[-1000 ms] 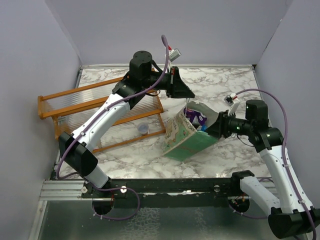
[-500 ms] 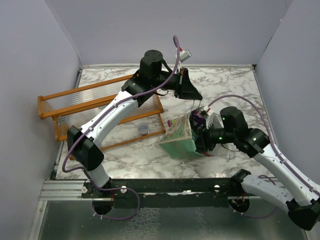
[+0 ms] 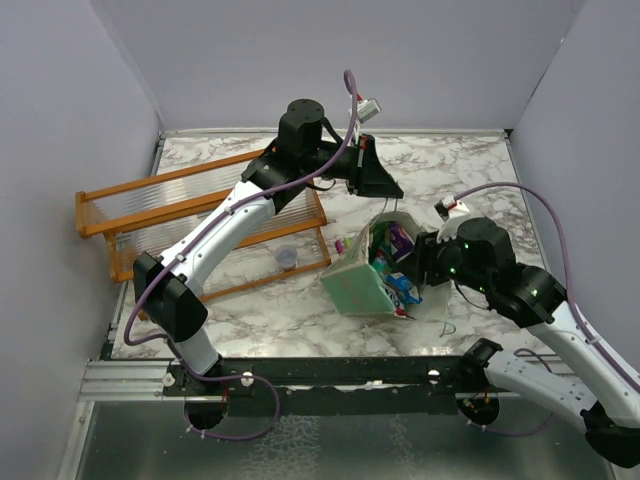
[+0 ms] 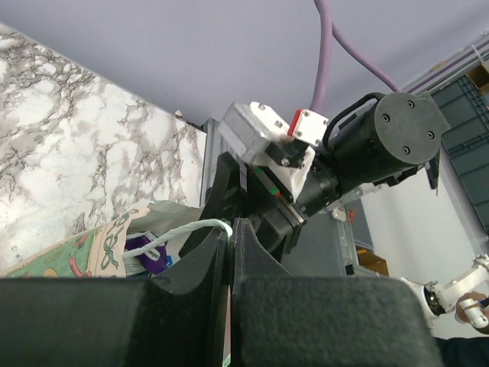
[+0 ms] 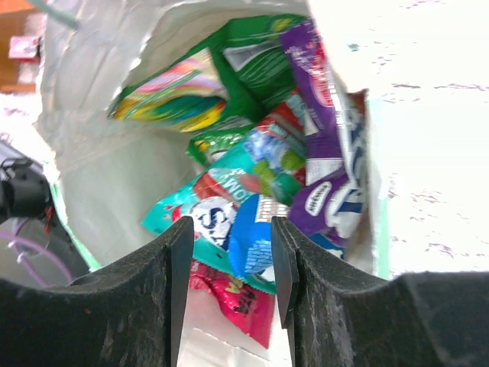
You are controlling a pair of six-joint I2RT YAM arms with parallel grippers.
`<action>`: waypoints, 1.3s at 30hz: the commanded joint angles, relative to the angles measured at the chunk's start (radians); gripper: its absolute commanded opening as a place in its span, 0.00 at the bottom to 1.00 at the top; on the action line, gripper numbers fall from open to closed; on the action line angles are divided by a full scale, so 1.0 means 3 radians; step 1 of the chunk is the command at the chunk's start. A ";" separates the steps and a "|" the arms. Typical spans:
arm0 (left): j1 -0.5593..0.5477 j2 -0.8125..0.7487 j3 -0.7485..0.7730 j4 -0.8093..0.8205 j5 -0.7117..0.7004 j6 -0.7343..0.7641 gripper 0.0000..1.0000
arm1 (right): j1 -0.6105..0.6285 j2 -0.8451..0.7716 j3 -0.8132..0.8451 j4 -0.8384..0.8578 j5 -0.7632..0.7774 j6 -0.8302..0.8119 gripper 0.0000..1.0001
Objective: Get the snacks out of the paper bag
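Note:
The mint-green paper bag (image 3: 352, 285) lies tilted on the marble table, its cream inside (image 5: 99, 168) facing right. My left gripper (image 3: 387, 193) hangs above it, shut on its white string handle (image 4: 179, 230). Several snacks (image 3: 397, 272) crowd the mouth: a blue packet (image 5: 252, 237), a teal-white one (image 5: 200, 208), a red-pink one (image 5: 229, 294), a purple one (image 5: 321, 153) and a green-yellow one (image 5: 168, 95). My right gripper (image 5: 231, 260) is open just outside the mouth, in line with the blue packet and holding nothing. In the top view it (image 3: 420, 268) sits at the bag's right side.
An orange wooden rack (image 3: 200, 225) stands at the left, with a small round cap (image 3: 287, 257) at its front. A small pink item (image 3: 340, 243) lies beside the bag. Grey walls close in the table on three sides.
The right gripper has stayed near the bag's mouth and its jaws have widened. The bag's mouth now gapes toward it. The left gripper shifted slightly right with the handle, then held still.

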 commanded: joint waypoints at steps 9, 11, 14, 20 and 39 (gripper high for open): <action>-0.0010 -0.0191 -0.0017 0.0251 -0.0012 -0.0072 0.00 | 0.0017 0.0165 0.0150 -0.0284 0.0910 0.0039 0.54; -0.0010 -0.0185 -0.0005 0.0251 -0.0010 -0.0076 0.00 | 0.0015 0.0197 0.0157 -0.0299 0.0963 0.0064 0.55; -0.0010 -0.0178 0.0001 0.0260 -0.0002 -0.0081 0.00 | 0.0014 0.0238 0.0092 -0.0229 0.1022 0.0107 0.55; -0.0010 -0.0167 -0.0008 0.0287 0.0008 -0.0109 0.00 | 0.0017 0.0338 -0.0132 0.0093 0.1090 0.0107 0.53; -0.0010 -0.0218 -0.0080 0.0141 -0.0027 0.0035 0.00 | 0.0017 -0.0207 -0.0186 0.0592 0.0505 -0.0237 0.01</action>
